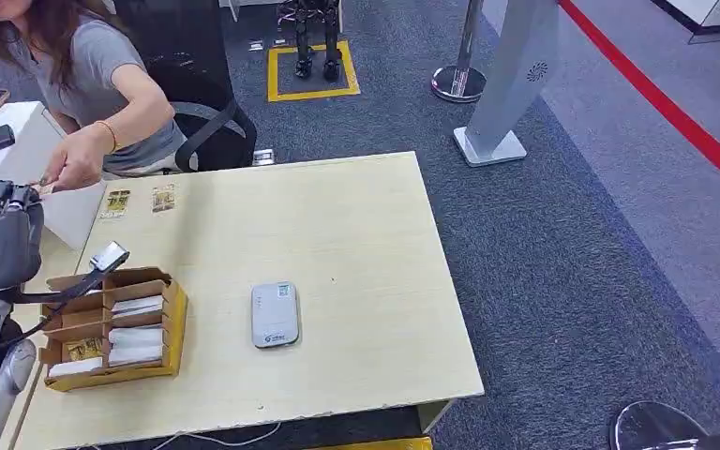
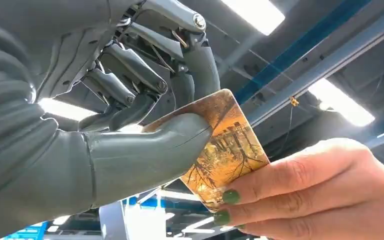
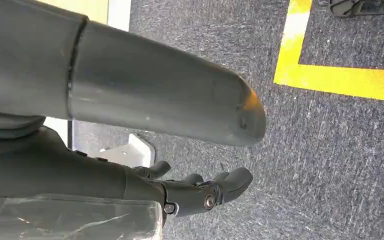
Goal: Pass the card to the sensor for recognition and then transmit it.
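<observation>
Handover step, as I judge it: my left hand [image 2: 130,130] pinches the amber tree-printed plastic card [image 2: 225,150] between thumb and fingers [image 2: 200,65], while a person's hand [image 2: 310,190] grips its far edge. Next: release cleanly. My right hand [image 3: 200,192] hangs empty, fingers loosely apart.

A: card [image 2: 230,150] status?
B: orange-brown, printed with an autumn tree scene, rounded corners; the left wrist view shows it pinched between the thick grey thumb and darker fingers of the left hand [image 2: 130,115]; its free end sits between a person's hand [image 2: 305,190] fingertips, green nails; both are touching it

A: sensor [image 1: 275,314]?
B: small light-grey rounded box lying flat on the pale wooden table, a small green mark near its top edge; near the table's middle, toward the front; well apart from the card

A: card tilt?
B: tilted in the wrist view; true orientation can't be told
</observation>
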